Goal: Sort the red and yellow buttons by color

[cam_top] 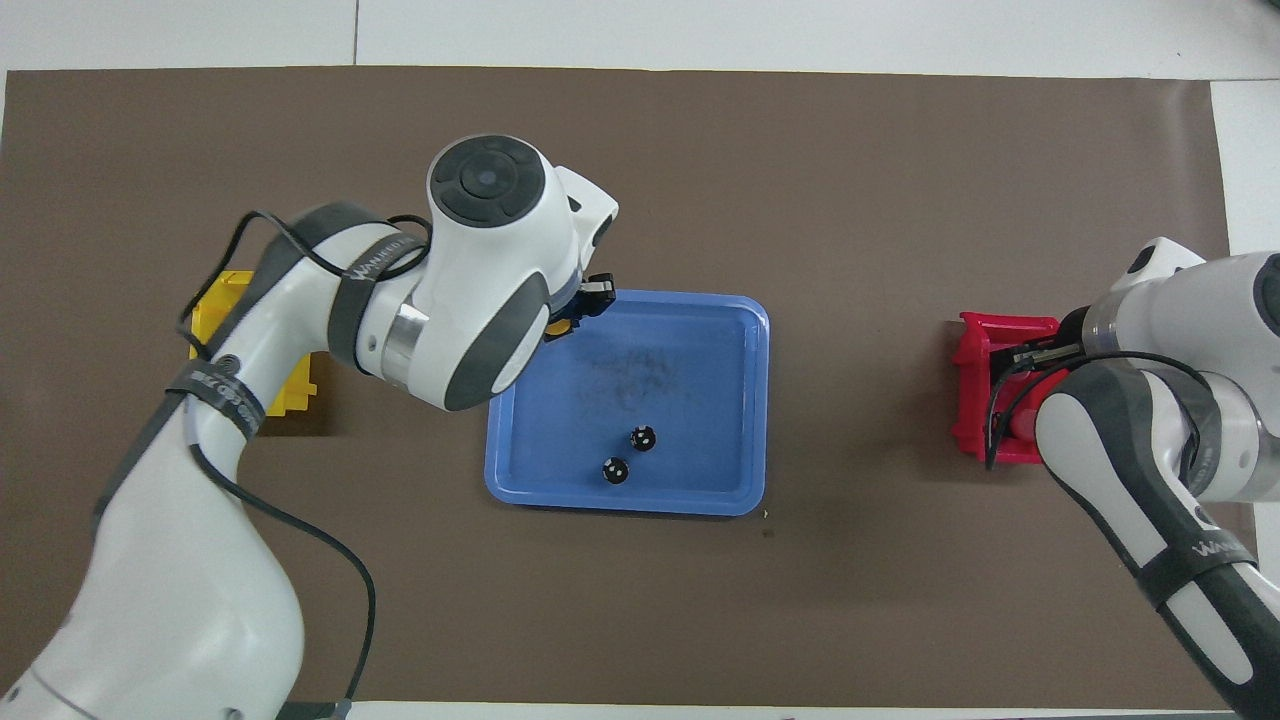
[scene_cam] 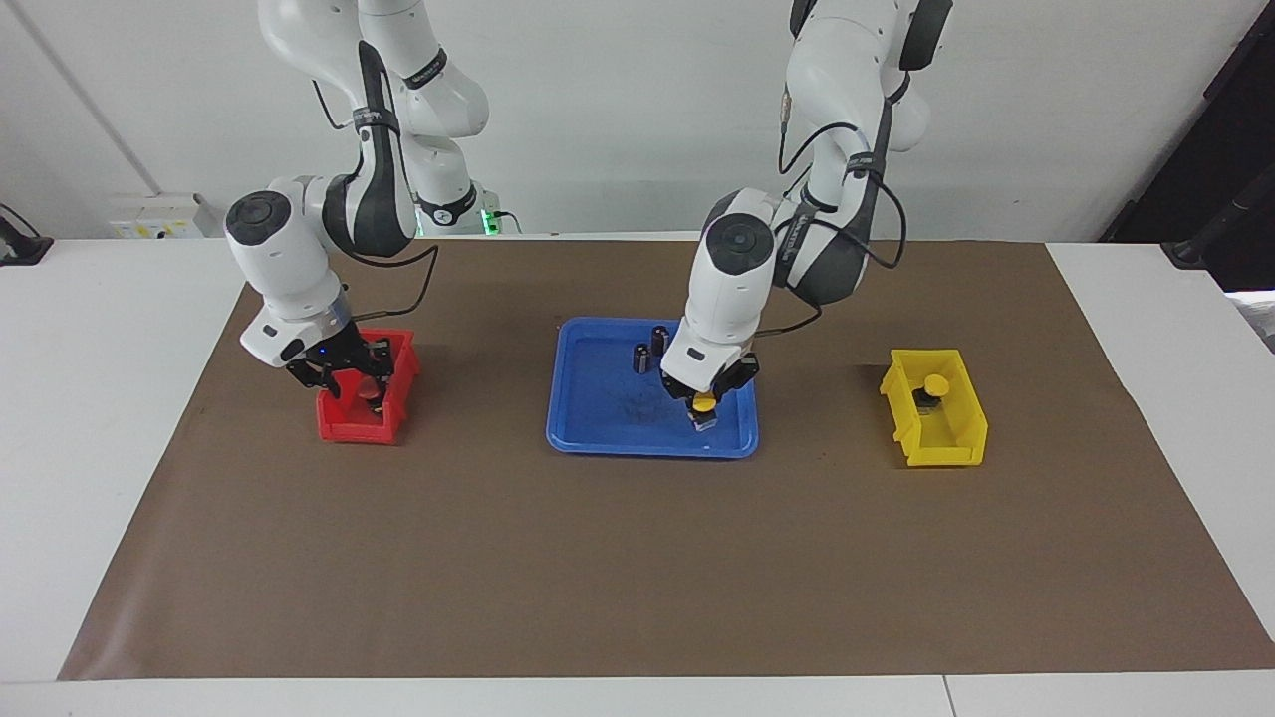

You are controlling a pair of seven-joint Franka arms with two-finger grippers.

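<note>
My left gripper [scene_cam: 704, 396] is raised above the blue tray [scene_cam: 598, 438], shut on a yellow button [scene_cam: 704, 404] over the tray's edge toward the left arm's end. The button's small body shows just under the fingers. In the overhead view the left arm hides all but a bit of yellow [cam_top: 562, 325]. A second yellow button [scene_cam: 934, 386] sits in the yellow bin [scene_cam: 946, 443]. My right gripper [scene_cam: 351, 376] hangs open over the red bin [scene_cam: 357, 423]. The gripper partly hides a red button in the red bin.
Two dark capless cylinders [scene_cam: 642, 358] [scene_cam: 659, 339] stand in the tray's part nearest the robots; they also show in the overhead view [cam_top: 643, 437] [cam_top: 615, 470]. A brown mat [scene_cam: 637, 578] covers the table. The red bin [cam_top: 985, 385] and the yellow bin [cam_top: 215, 310] stand at opposite ends.
</note>
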